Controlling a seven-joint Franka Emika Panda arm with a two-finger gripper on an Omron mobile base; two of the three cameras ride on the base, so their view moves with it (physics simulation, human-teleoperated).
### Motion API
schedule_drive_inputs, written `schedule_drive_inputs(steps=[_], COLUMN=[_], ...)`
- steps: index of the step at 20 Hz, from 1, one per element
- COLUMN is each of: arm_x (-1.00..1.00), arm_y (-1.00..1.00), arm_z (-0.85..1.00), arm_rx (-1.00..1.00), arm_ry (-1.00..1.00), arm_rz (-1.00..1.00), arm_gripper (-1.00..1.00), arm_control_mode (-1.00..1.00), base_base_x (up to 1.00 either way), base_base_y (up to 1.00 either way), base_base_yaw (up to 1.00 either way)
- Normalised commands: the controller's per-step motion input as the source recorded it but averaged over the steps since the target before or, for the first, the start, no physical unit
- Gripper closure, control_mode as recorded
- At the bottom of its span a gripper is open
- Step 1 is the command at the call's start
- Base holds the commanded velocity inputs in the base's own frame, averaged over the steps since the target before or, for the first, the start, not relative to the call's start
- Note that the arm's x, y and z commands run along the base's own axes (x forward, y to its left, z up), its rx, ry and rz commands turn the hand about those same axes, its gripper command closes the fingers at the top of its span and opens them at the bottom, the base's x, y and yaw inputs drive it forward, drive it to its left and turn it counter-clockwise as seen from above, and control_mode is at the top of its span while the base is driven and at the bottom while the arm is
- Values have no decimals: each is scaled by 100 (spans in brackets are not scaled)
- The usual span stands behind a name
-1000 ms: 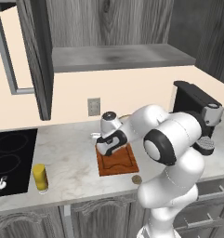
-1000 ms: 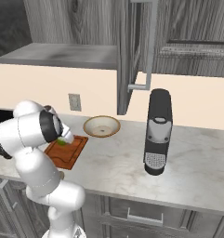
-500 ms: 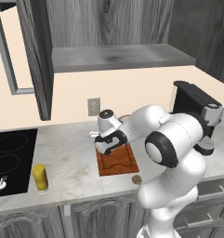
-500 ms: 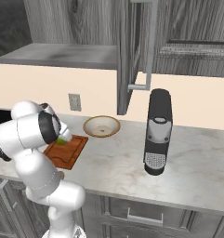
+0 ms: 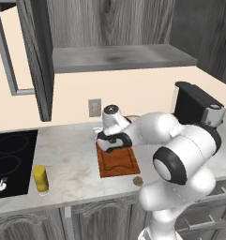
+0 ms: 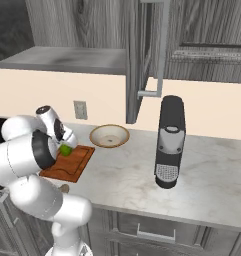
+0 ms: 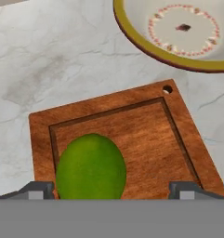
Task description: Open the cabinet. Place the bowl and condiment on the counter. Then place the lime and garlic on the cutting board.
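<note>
The lime (image 7: 91, 168) lies on the cutting board (image 7: 132, 135) near its corner, and from the right it shows as a green spot (image 6: 66, 149) beside the hand. My gripper (image 7: 111, 190) hangs low over it, open, with one fingertip (image 7: 36, 189) close to the lime and a wide gap on the other side. From the left, the gripper (image 5: 112, 144) is over the far end of the cutting board (image 5: 118, 164). The bowl (image 6: 109, 135) stands on the counter (image 6: 127, 175) just behind the board. The condiment (image 5: 40, 178) is upright on the counter by the cooktop. The garlic (image 5: 138, 180) rests on the counter off the board's near corner. The cabinet (image 5: 37, 56) stands open.
A black coffee machine (image 6: 169, 142) stands on the counter to the right of the bowl. The black cooktop (image 5: 11, 159) lies at the far left. The open cabinet door (image 6: 142, 55) hangs above the bowl. A wall socket (image 5: 94, 107) sits behind the board.
The jaws have spread wider around the lime, which now rests free on the cutting board. The hand has barely shifted.
</note>
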Motion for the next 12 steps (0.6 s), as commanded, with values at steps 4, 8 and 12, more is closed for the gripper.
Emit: schedule_drive_inputs(steps=[4, 8, 12], arm_x=[-29, -46, -65], arm_y=[-45, -35, -21], arm_z=[49, 42, 51], arm_rx=[0, 1, 0], arm_ry=[0, 8, 8], arm_rz=[-8, -6, 0], arm_gripper=[-100, -100, -100], arm_control_mode=[-100, -100, -100], base_base_x=[0, 0, 0], base_base_y=[0, 0, 0], base_base_yaw=[0, 0, 0])
